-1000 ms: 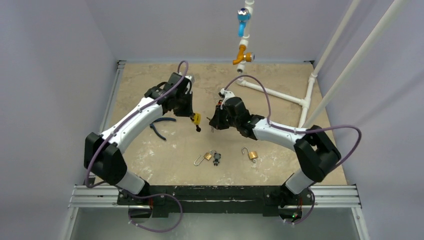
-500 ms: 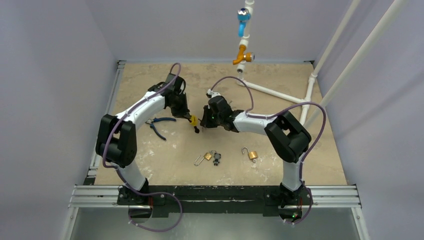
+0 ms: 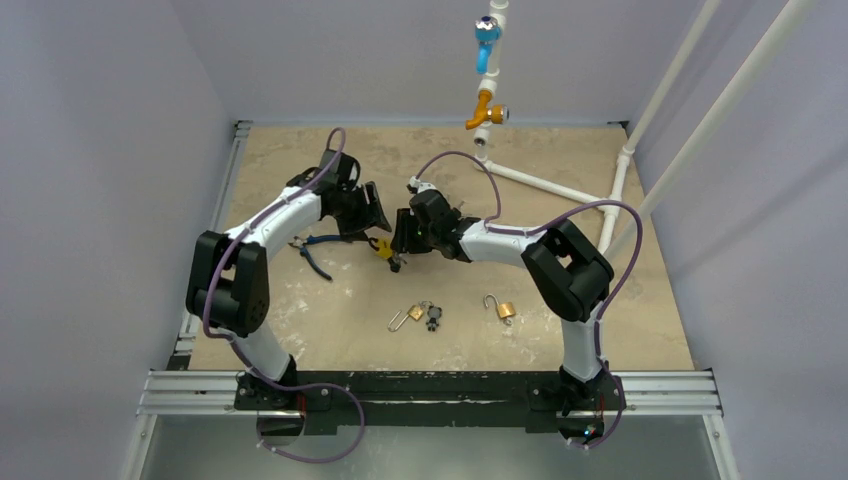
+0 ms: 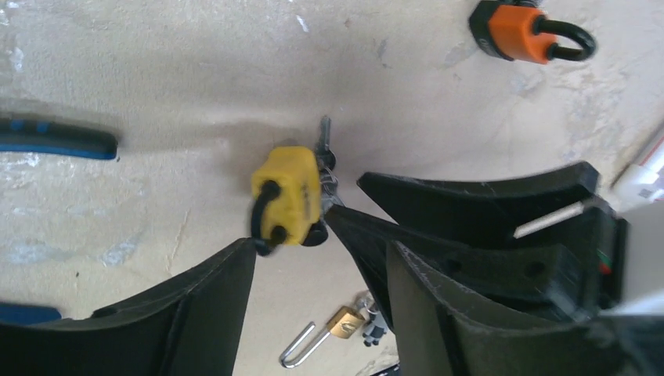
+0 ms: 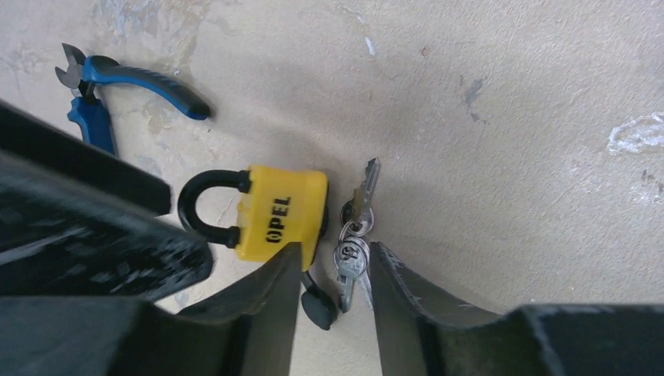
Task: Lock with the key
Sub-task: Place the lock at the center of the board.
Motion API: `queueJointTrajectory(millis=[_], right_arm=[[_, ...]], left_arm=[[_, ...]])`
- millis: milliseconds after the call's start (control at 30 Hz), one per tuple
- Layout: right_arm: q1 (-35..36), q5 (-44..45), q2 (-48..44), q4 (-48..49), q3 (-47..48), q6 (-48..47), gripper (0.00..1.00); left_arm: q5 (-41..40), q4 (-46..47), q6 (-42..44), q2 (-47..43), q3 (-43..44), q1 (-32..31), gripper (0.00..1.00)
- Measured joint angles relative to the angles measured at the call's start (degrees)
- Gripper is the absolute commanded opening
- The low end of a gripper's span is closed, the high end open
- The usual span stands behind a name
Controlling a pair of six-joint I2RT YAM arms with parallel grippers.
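A yellow padlock (image 5: 278,215) with a black shackle lies low over the tabletop between the two arms, also seen in the overhead view (image 3: 383,247). Both shackle legs meet its body. A black-headed key (image 5: 317,305) pokes out at its base, and a ring of silver keys (image 5: 352,239) hangs beside it. My right gripper (image 5: 333,270) is open, with its fingers either side of the key ring and gripping nothing. My left gripper (image 4: 321,251) is open too. Its left fingertip (image 4: 235,262) is right at the shackle of the padlock (image 4: 286,196).
Blue-handled pliers (image 3: 318,250) lie left of the lock. Two open brass padlocks (image 3: 415,313) (image 3: 503,308) and a small key bunch (image 3: 433,318) lie nearer the arm bases. An orange padlock (image 4: 521,30) sits beyond. White pipes with valves (image 3: 484,105) stand at the back right.
Both grippers were shut a second ago and now stand open, letting go of the padlock and key. Both arms have folded down towards the table, and the lock sits lower.
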Motion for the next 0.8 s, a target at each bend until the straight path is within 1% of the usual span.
queueJointTrajectory(millis=[100, 167, 200, 300, 367, 400, 433, 567, 633, 800], right_arm=[[0.0, -0.15, -0.31, -0.39, 0.0, -0.31, 0.52], [0.0, -0.24, -1.16, -1.16, 0.0, -0.28, 0.62], [0.0, -0.35, -1.73, -1.49, 0.0, -0.42, 0.67], [0.07, -0.24, -5.51, -2.67, -0.79, -0.81, 0.83], [0.2, -0.2, -9.11, -2.84, -2.03, -1.22, 0.9], [0.31, -0.2, -10.64, -2.95, -2.62, -1.4, 0.96], [0.57, 0.04, -12.48, -3.15, -3.39, -1.77, 0.99], [2.99, 0.85, -18.53, -4.68, -7.06, -3.02, 0.99], [4.92, 1.81, -20.24, -6.16, -8.63, -3.43, 0.97], [10.56, 4.04, -22.62, -10.4, -11.85, -5.05, 0.87]], left_arm=[[-0.07, -0.39, 0.15, -3.56, -0.76, 0.0, 0.74], [-0.33, -1.07, 0.83, -7.15, -0.85, 0.02, 0.85], [-0.39, -1.27, 1.38, -8.72, -0.85, 0.02, 0.88], [-0.44, -1.49, 3.23, -15.08, -1.68, 0.02, 0.9], [-0.22, -1.75, 4.44, -19.32, -2.82, 0.02, 0.9], [0.04, -1.92, 5.09, -21.38, -3.56, 0.02, 0.9], [0.26, -2.03, 5.57, -23.1, -4.31, 0.02, 0.9], [1.27, -3.41, 8.52, -30.77, -8.11, 0.0, 0.9], [1.38, -3.82, 9.55, -33.92, -9.99, 0.0, 0.91], [1.14, -2.86, 10.54, -40.37, -15.54, -0.63, 0.9]])
